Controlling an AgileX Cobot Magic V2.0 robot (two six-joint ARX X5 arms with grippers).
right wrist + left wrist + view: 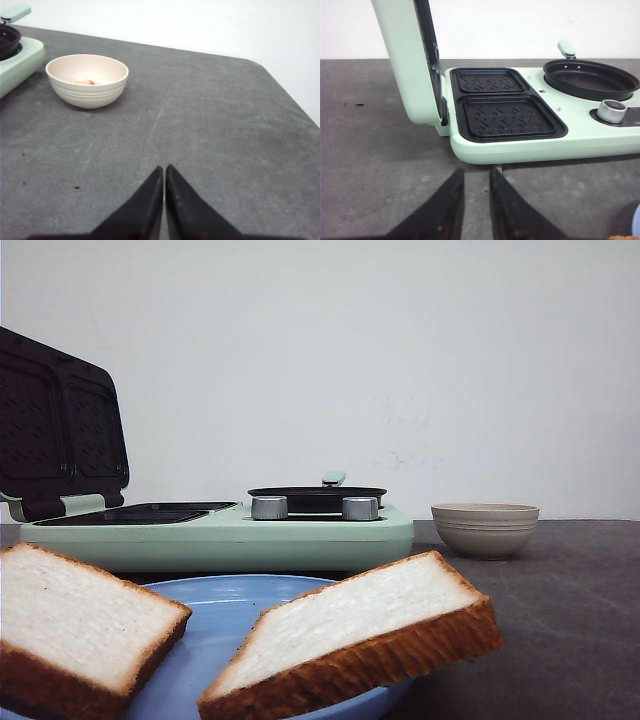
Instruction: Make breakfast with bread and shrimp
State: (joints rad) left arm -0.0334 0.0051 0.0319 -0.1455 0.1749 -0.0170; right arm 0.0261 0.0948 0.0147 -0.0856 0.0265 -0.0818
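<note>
While the left pincer [476, 200] hangs low over the dark desk [375, 150] with only a narrow slit between its fingers, holding nothing, the mint-green breakfast maker [520, 147] sits right ahead at twelve o'clock, lid [410, 60] propped upright, two black sandwich plates [507, 117] bare. A black frying pan [590, 79] sits at two o'clock, a silver knob [611, 111] just in front of it. Over to the right pincer [164, 200]: fingers pressed together, nothing gripped, poised above bare desk, with a beige bowl [87, 80] out at eleven o'clock; its camera catches a small orange-pink scrap in the bottom, which the front view cannot see into. That front view gives us what neither wrist shows properly: two bread slices [350, 640] leaning on the rim of a blue plate [225, 615], closest to the camera, one at seven o'clock, one at five, crusts golden brown. No arm appears there.
</note>
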